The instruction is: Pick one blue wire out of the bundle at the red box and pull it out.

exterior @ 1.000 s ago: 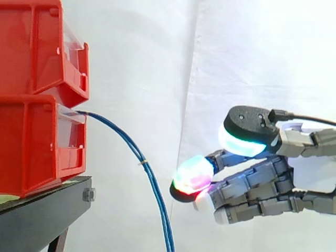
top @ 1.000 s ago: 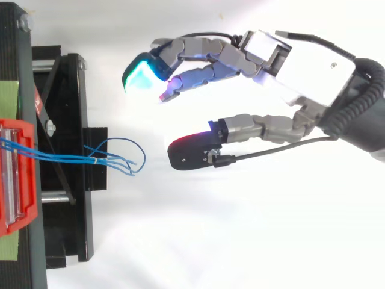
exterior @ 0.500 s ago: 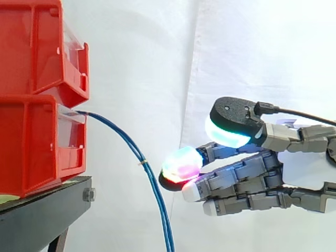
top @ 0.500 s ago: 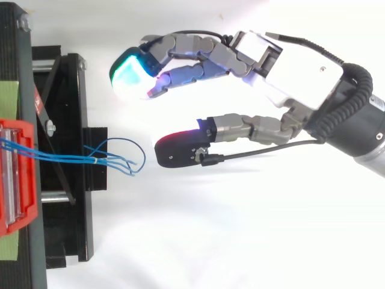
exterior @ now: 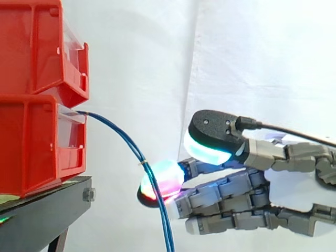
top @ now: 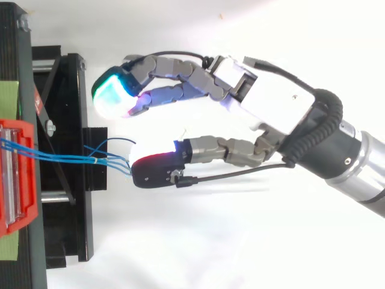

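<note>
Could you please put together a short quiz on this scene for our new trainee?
1. True or false: the hand is shut on the wires.
2. Beyond the lower bin, the wires curve: A upward, B downward, C not at all.
3. From which edge of the side view does the hand come in?
Key: 1 false, it is open; 2 B; 3 the right edge.

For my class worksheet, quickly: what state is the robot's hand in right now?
Hand: open, fingers spread close to the blue wires, gripping nothing.
</note>
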